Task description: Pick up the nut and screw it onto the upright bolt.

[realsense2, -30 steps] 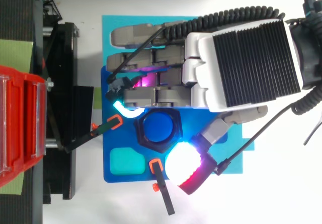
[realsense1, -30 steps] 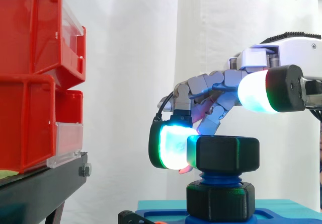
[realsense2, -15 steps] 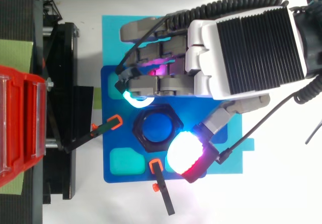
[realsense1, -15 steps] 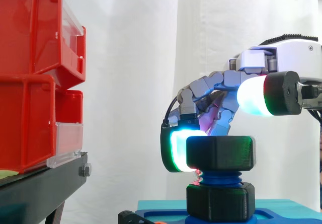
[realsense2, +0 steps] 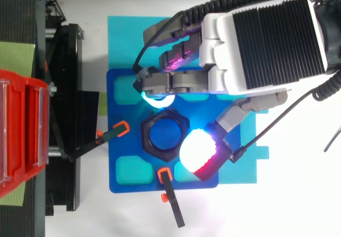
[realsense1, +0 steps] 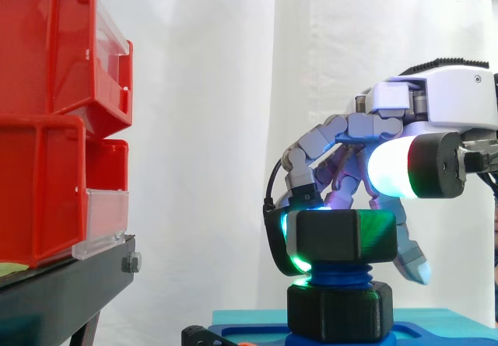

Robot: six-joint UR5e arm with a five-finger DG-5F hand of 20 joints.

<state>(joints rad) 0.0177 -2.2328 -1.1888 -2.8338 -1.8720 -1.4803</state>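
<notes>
At lower centre of the side view, a black hexagonal plastic nut sits atop the upright blue threaded bolt. The hand touches the nut with a curled finger, the thumb clear above it.

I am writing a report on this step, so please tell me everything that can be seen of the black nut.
The nut is black, hexagonal and thick, matte plastic by its look. It sits level on the blue upright bolt, whose threads show beneath it, above a second black hexagonal collar. From above, the bolt's blue top fills its bore. The hand touches it with a finger's cyan-glowing pad, the thumb's white pad clear of it.
</notes>
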